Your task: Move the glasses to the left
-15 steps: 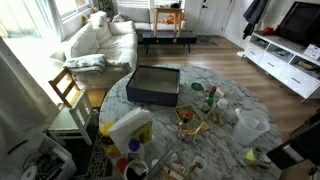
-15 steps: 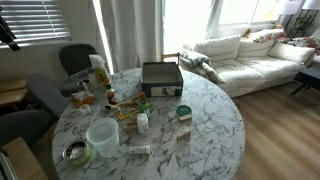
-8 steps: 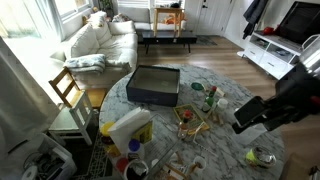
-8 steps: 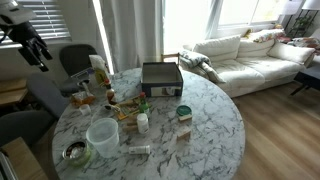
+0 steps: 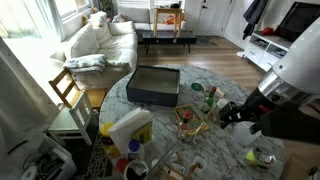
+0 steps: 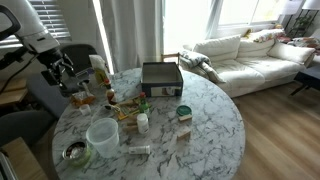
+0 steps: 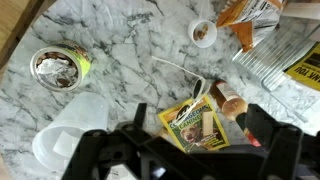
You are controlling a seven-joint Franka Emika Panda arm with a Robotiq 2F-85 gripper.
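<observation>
The glasses [image 7: 183, 78] are thin wire-framed and lie on the marble table [image 7: 130, 40]. One end of them rests on a yellow magazine [image 7: 200, 122]. I can make them out in the wrist view. My gripper [image 7: 200, 140] is open and empty and hovers above the magazine, with its fingers on either side of it. The gripper also shows in both exterior views [image 5: 235, 113] [image 6: 68, 80], above the cluttered edge of the table.
A brown bottle [image 7: 228, 98] stands beside the magazine. A clear plastic cup [image 7: 65, 130], a foil-lined tin [image 7: 58, 68], a small lid [image 7: 203, 33] and a snack bag [image 7: 250, 15] are nearby. A black box [image 5: 153, 85] [image 6: 161, 77] stands farther across the round table.
The arm has come into both exterior views and moved in over the table, lowering toward the cluttered side. Nothing on the table has moved.
</observation>
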